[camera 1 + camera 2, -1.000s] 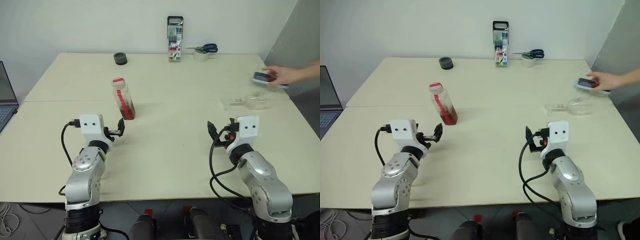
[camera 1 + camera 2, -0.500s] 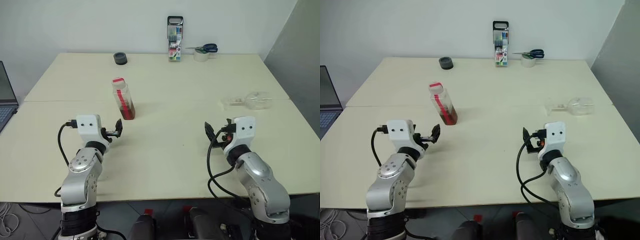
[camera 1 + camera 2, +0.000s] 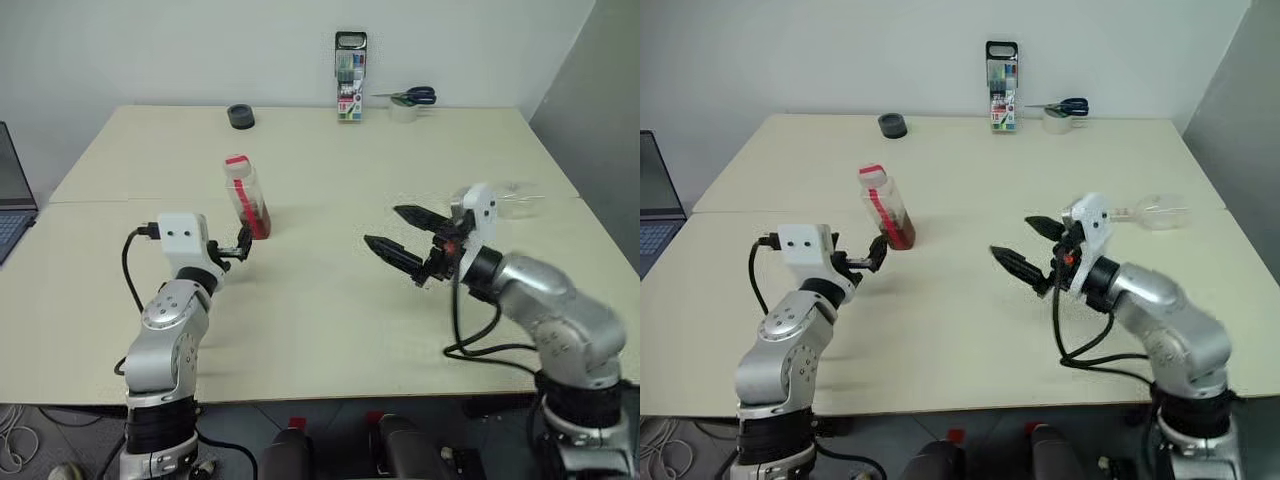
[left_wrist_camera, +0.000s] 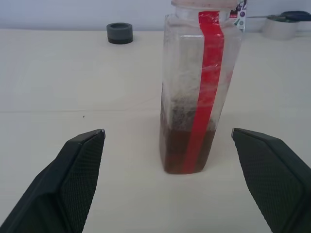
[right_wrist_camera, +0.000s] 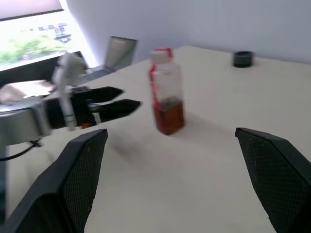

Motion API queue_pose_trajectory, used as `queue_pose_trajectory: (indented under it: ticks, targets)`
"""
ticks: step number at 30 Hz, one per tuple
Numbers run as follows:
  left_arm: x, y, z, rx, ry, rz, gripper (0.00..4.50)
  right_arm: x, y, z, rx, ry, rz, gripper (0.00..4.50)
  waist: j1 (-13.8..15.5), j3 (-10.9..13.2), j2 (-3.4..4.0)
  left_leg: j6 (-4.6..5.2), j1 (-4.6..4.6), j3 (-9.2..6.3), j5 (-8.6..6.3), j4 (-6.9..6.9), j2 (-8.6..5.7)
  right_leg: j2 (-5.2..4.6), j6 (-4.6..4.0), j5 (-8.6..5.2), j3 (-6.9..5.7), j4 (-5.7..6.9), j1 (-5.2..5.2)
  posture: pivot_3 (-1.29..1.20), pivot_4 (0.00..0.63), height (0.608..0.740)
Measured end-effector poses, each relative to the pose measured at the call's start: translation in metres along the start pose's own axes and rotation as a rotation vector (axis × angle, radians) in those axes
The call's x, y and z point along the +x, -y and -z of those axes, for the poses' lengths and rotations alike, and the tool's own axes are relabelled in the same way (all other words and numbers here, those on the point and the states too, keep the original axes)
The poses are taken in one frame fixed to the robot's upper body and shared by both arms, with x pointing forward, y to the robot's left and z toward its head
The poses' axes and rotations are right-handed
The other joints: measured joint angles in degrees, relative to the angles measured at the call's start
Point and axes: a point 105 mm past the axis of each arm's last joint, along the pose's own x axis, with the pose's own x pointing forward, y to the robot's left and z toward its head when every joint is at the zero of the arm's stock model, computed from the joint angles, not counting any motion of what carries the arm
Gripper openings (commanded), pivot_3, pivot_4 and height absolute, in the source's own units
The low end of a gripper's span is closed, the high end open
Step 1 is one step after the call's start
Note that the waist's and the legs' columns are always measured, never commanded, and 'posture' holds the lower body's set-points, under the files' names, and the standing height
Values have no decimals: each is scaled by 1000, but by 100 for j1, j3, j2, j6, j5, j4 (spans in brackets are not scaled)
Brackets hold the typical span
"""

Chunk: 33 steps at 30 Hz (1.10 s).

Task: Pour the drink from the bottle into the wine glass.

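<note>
The left claw (image 3: 241, 249) stands wide and empty just short of the bottle (image 3: 247, 197), its two fingers set to either side of it in the left wrist view but touching nothing. The right claw (image 3: 405, 238) is also spread wide and empty, raised over the middle of the desk (image 3: 320, 310) and pointing across toward the bottle.

The task looks barely begun. The bottle stands upright on the left half of the desk with its red-and-white cap (image 3: 236, 162) in place, and the drink (image 4: 187, 148) fills only its lower part. The wine glass (image 3: 1152, 212) lies on its side near the right edge of the desk, well apart from the bottle and apparently empty. By this reading everything is left to do: gripping the bottle, taking off the cap, standing the glass up and pouring.

There is plenty of open room. The stretch of desk between the two arms is bare, so either claw can travel across it freely. The small things sit along the far edge: a dark round object (image 3: 240, 116), a tall pen case (image 3: 350, 78), and scissors (image 3: 408, 97) resting on a tape roll (image 3: 403, 111). A laptop (image 3: 12, 195) sits off the left side. The main hazard is the glass, which lies close to the desk's right edge and could roll if nudged.
</note>
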Motion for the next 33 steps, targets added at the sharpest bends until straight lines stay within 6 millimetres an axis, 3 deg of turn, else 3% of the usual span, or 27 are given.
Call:
queue_pose_trajectory:
  ticks: [8,13,21,32,33]
  targets:
    - [24,10,-9,4,21,68,4472,13,-2,8,54,-4,-20,4500,8,0,0,-22,-3,-2,12,0,3,-7,0,0,6,2,-5,0,150,740]
    - [35,13,-8,15,21,92,4472,13,-6,4,36,4,-6,4500,9,0,0,-23,-6,-4,13,0,4,-9,1,0,5,0,-8,0,150,740]
    - [59,16,-24,50,66,127,4472,14,-8,2,48,6,7,4500,8,0,0,-24,-5,-3,13,1,2,-9,1,0,5,1,-9,0,150,740]
    - [75,13,-29,71,97,110,4472,14,-8,-1,45,14,29,4500,6,0,0,-24,-6,-4,13,1,3,-10,1,0,6,1,-11,0,150,740]
    - [76,13,-29,72,99,110,4293,13,-8,-2,46,14,29,4500,6,0,0,-23,-6,-4,13,1,3,-10,1,0,6,1,-10,0,150,740]
